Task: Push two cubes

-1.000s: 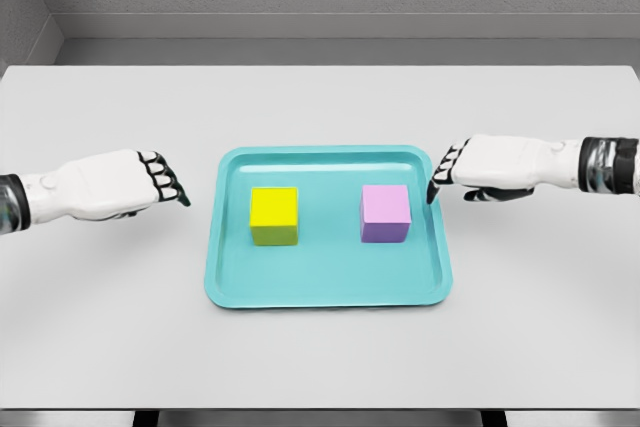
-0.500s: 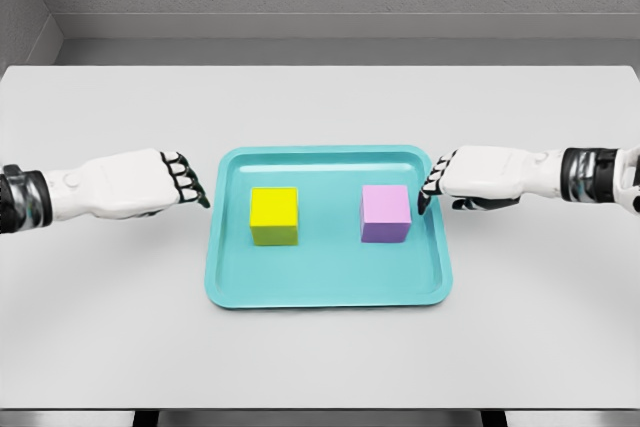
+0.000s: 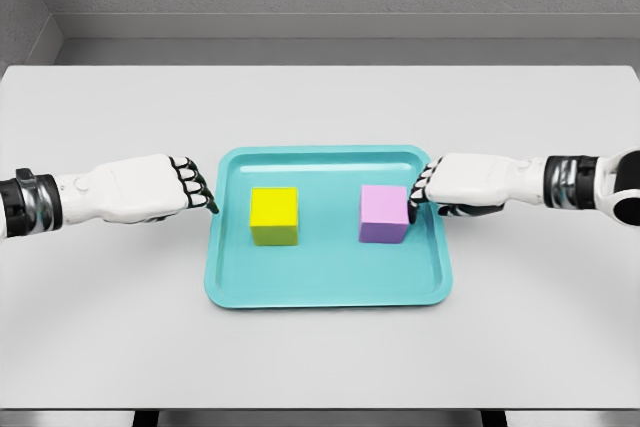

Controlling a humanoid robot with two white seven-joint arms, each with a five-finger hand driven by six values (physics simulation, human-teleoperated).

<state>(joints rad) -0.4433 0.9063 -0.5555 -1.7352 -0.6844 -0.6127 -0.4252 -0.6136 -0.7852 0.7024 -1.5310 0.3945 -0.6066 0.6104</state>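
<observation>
Cubes sit upright, yellow (image 3: pixel 274 215) and lilac (image 3: pixel 385 213).

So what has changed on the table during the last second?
Both hands moved inward. The left hand now reaches the tray at its left rim; the right hand has reached the purple cube and nudged it slightly left. Nothing was grasped. The yellow cube and tray stayed put.

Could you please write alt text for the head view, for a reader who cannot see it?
Two white robot hands reach in from either side of a teal tray holding two cubes on a grey table. The right hand, fingers curled, has its fingertips at the purple cube. The left hand, also curled, is at the tray's left rim, apart from the yellow cube.
</observation>
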